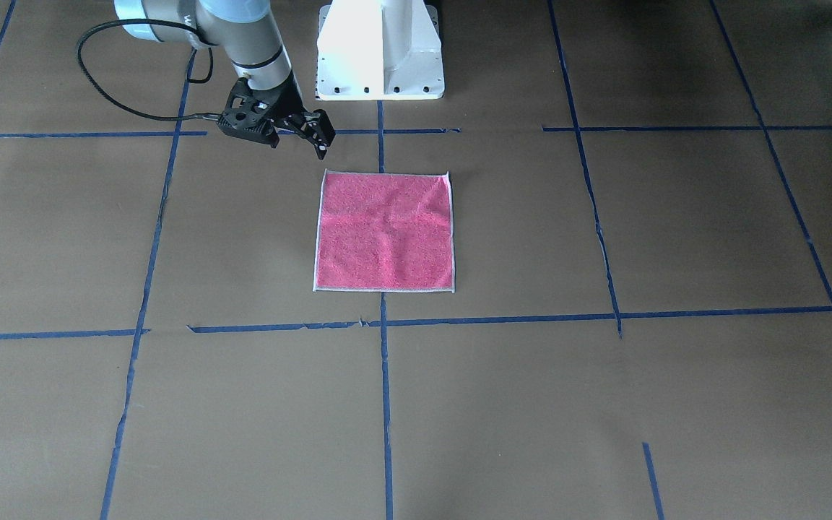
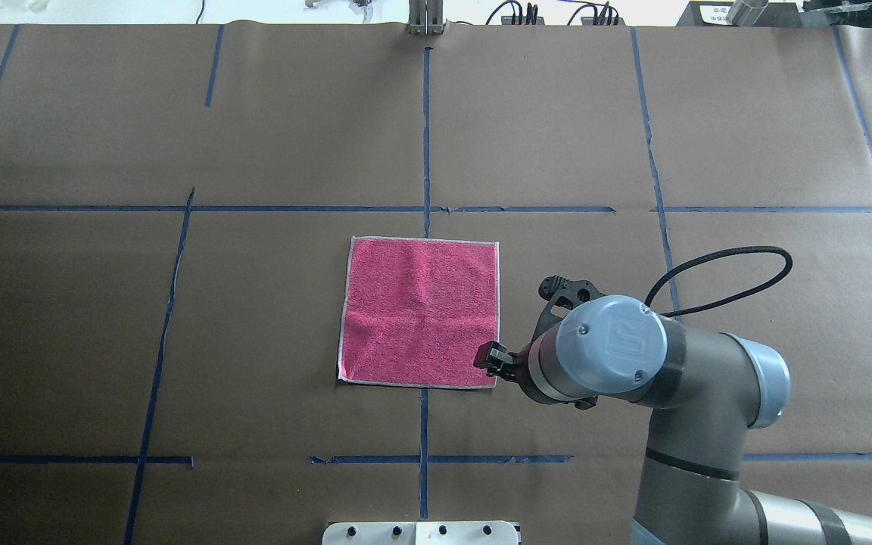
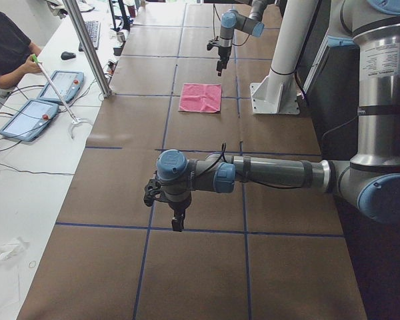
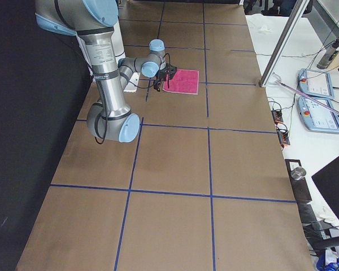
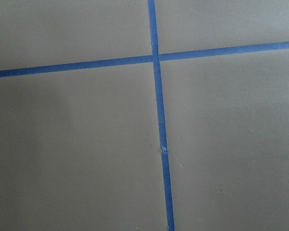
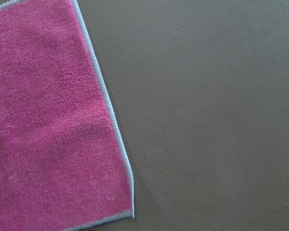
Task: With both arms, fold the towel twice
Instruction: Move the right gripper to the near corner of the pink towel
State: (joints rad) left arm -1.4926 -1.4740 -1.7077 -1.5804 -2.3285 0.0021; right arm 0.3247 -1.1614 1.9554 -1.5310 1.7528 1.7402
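The towel [image 2: 421, 310] lies flat and unfolded on the brown table, pink-red face up, with its whitish hem all round. It also shows in the front view [image 1: 384, 231], the side views [image 3: 201, 97] [image 4: 182, 80] and the right wrist view [image 6: 48, 125]. My right gripper [image 2: 490, 356] [image 1: 322, 144] hangs just off the towel's corner nearest the robot on my right. Its fingers are open and empty. My left gripper [image 3: 177, 225] shows only in the exterior left view, far from the towel above bare table. I cannot tell whether it is open or shut.
The white pedestal base [image 1: 380, 50] stands just behind the towel on the robot's side. Blue tape lines [image 2: 426, 136] grid the brown paper. An operator [image 3: 7, 50] and tablets [image 3: 27, 119] are at a side bench past the far edge.
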